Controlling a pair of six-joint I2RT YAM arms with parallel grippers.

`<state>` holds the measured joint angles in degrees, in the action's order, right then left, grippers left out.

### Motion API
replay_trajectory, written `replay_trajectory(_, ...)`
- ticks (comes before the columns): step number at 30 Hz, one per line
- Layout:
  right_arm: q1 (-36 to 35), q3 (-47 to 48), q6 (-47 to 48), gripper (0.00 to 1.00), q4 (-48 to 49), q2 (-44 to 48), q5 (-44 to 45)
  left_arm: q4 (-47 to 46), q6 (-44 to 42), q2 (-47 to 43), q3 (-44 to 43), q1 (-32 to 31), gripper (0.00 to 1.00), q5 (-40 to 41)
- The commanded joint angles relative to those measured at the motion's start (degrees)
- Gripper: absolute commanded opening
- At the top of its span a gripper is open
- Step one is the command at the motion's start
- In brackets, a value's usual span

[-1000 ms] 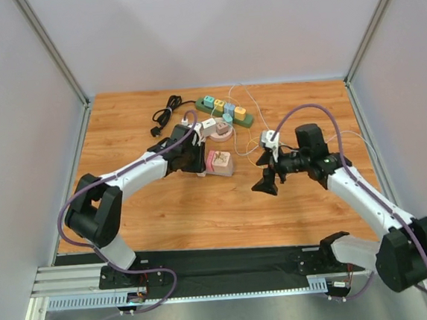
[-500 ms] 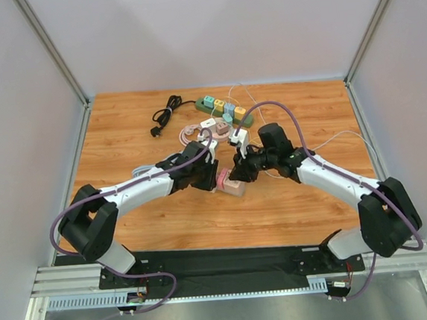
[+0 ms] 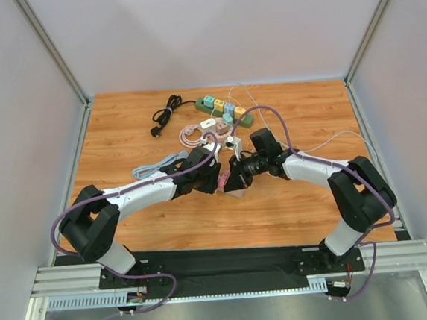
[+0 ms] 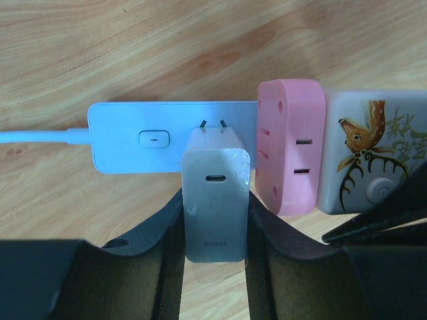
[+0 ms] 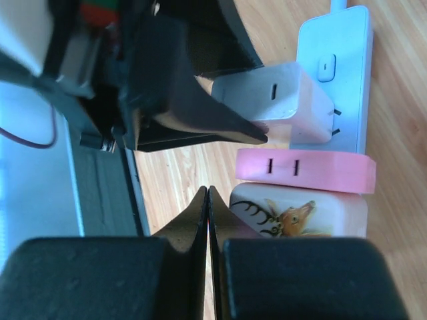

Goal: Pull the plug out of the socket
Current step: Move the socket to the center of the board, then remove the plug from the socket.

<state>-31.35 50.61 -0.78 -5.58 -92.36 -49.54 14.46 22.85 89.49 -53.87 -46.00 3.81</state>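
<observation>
Moved: the right claw [image 5: 208, 200] has swung in from the right side of the table [image 3: 301, 220] to meet the left claw [image 4: 215, 230] at the centre. Its 2 fingers, spread wide 1 second ago, are now pressed flat together on nothing.
Left claw: about half closed, with 1 pad on each side face of the white charger [image 4: 215, 190]. It grips low on the body, probably so the pull runs straight along the pins.
Plug: the white charger still sits against the light blue power strip [image 4: 133, 137] and its 2 prongs [image 4: 212, 124] are hidden. I judge it still plugged in.
Right claw: its tip is by the edge of the deer-printed cube [image 4: 373, 140], likely to pin the block down while the other arm pulls. Whether it actually touches is unclear.
Socket block: the pink adapter [image 4: 290, 153] sits against the strip's end and the cube against the adapter, all in 1 row flat on the wood.
Shift: the block lies nearer the arm bases than 1 second ago, and the left arm has come back with it.
Far side: a green power strip [image 3: 228, 114] with coloured plugs and a coiled black cable [image 3: 163, 113] lie well apart from the work.
</observation>
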Motion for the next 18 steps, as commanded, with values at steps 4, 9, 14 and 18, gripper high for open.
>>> replay_trajectory(4, 4.6, -0.7, -9.1, 0.0, 8.6, -6.3, -7.2, -0.8, -1.9, -1.3, 0.1, -1.8, 0.0, -1.0)
replay_trajectory(9, 5.2, -0.4, -9.5, 0.0, 8.7, -9.7, -7.6, -0.6, -4.4, -0.2, -0.9, -2.3, 0.0, -2.2)
replay_trajectory(14, 6.4, 1.7, -10.3, 0.0, 5.8, -14.3, -4.1, -0.5, -7.1, -1.7, -1.6, -2.8, 0.0, -1.9)
replay_trajectory(18, 6.8, 1.8, -11.7, 0.0, 3.9, -16.0, 1.1, -0.8, -8.9, -3.1, -1.9, -2.8, 0.0, -2.2)
